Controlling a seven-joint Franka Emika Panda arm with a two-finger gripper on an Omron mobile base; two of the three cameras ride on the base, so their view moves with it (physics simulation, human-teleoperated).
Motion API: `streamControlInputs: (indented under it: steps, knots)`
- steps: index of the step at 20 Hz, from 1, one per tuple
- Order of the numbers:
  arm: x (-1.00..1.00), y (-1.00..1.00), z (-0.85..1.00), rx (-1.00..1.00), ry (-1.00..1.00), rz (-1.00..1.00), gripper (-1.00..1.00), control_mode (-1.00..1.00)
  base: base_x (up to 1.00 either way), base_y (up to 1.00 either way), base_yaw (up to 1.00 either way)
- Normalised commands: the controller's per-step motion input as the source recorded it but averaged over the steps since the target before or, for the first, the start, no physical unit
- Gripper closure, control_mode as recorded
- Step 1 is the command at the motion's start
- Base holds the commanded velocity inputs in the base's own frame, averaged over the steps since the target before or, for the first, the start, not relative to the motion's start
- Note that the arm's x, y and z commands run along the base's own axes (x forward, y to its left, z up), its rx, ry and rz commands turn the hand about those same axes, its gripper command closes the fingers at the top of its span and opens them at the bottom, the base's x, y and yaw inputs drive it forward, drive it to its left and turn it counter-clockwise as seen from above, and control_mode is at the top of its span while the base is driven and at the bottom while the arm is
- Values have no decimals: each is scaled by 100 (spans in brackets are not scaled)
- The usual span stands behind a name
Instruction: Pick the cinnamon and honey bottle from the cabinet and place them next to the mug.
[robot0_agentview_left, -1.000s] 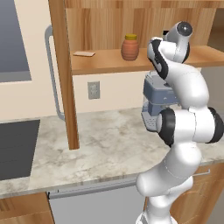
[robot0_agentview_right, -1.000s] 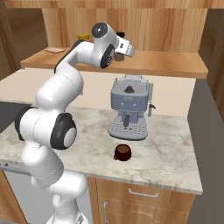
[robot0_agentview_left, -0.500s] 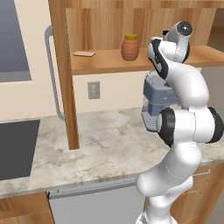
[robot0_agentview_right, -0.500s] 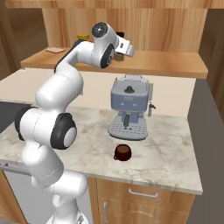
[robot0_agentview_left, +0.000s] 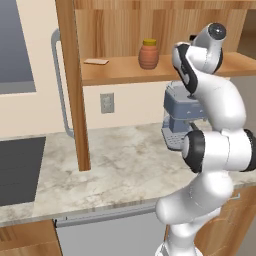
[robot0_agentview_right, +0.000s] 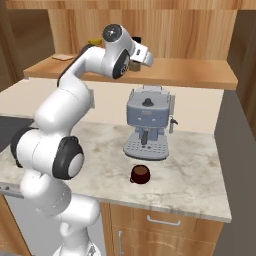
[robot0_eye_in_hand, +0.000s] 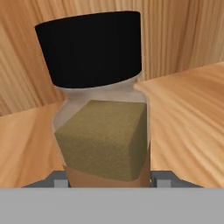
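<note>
1. Brown powder under a black cap: the cinnamon (robot0_eye_in_hand: 103, 118) sits right up against the hand camera, standing on the cabinet (robot0_agentview_left: 200, 67) shelf, and the tool (robot0_eye_in_hand: 105, 180) has its fingers narrowed on either side of the bottle's base — a grip, by the look of it.
2. Nothing has been delivered yet! The honey bottle (robot0_agentview_left: 148, 54) stands on the shelf, well to the left of the arm, untouched.
3. Down below, the mug (robot0_agentview_right: 140, 174) waits alone on the tabletop (robot0_agentview_right: 195, 172), just in front of the blue-grey coffee machine (robot0_agentview_right: 147, 125).
4. My read: first pick in hand, two carries and a second pick to go.
5. Around us, pale marbled stone, warm wood-grain cabinetry, a curved grey handle (robot0_agentview_left: 59, 85), a wall socket (robot0_agentview_left: 106, 103) and a dark cooktop (robot0_agentview_left: 20, 167) at far left.
</note>
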Motion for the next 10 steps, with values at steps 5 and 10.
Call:
streamControlInputs:
  steps: [5, 10]
  knots:
    - [-100, 0, -7, 0, -8, 0, 100, -100, 0, 0, 0]
    - [-100, -1, -22, 0, -14, 2, 100, -100, 0, 0, 0]
